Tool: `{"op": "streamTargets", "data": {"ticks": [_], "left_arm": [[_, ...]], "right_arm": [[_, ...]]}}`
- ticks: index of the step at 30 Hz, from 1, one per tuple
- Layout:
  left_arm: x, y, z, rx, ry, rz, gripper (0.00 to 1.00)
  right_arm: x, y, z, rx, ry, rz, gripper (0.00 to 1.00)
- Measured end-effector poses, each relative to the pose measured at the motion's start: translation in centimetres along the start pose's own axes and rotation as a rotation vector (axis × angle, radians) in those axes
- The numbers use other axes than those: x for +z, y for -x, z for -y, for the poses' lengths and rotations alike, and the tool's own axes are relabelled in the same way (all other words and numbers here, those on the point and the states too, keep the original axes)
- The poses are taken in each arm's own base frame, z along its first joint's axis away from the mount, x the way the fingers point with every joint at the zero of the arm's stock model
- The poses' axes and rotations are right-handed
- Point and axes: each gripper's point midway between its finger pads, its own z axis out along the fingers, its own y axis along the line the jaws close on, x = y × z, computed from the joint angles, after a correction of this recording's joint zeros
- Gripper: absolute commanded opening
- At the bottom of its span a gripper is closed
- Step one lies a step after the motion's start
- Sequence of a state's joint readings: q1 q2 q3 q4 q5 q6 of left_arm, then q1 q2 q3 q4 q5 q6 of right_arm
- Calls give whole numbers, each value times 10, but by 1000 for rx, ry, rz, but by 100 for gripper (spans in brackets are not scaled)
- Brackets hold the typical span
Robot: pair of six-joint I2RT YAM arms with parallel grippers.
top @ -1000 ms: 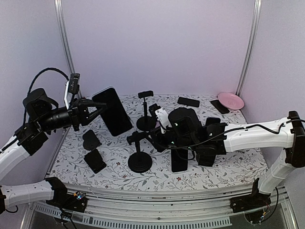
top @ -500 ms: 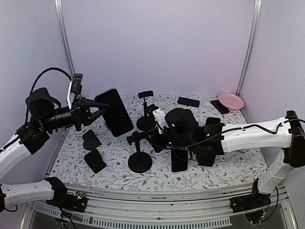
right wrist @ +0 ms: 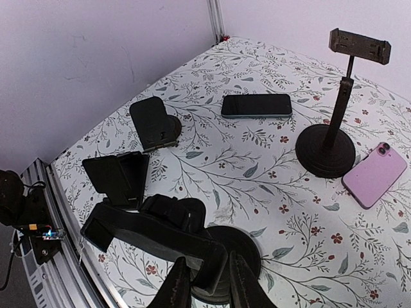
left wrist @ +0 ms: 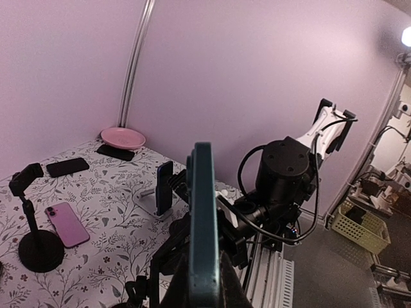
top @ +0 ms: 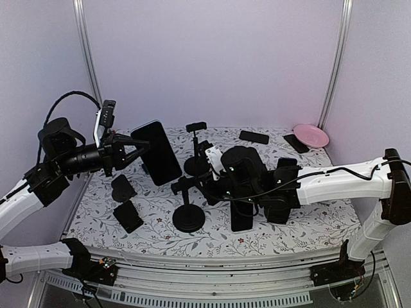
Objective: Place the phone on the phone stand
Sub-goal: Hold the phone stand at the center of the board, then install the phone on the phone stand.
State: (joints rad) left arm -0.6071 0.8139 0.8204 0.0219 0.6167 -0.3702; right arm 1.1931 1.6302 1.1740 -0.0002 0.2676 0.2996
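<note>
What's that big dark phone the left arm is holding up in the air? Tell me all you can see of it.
The phone is a large, thin slab with rounded corners. Its broad face looks glossy black and unlit from above, and its narrow edge looks teal in the left wrist view. It is lifted clear of the flowered table, standing on end and tilted, over the left rear part. The left gripper is shut on it at one long edge. Nothing else touches it.

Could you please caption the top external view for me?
Left jaws hold the phone aloft; right jaws are closing on the near phone stand.
</note>
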Motion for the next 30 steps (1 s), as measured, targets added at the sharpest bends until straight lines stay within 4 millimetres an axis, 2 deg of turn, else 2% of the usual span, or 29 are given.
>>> {"op": "streamTargets", "data": {"ticks": [9,20,30], "left_arm": [[5,-5,-2,-9,-4,-16,0],[18,-15,0,-10,-43,-33,0],[29,-53,-2,-7,-109,-62,0]], "right_arm": [[0,0,1,4,-9,2,5],[1,2,-2,8,-34,-19,2],[-1,-2,-8,20,-43,-30,2]]}}
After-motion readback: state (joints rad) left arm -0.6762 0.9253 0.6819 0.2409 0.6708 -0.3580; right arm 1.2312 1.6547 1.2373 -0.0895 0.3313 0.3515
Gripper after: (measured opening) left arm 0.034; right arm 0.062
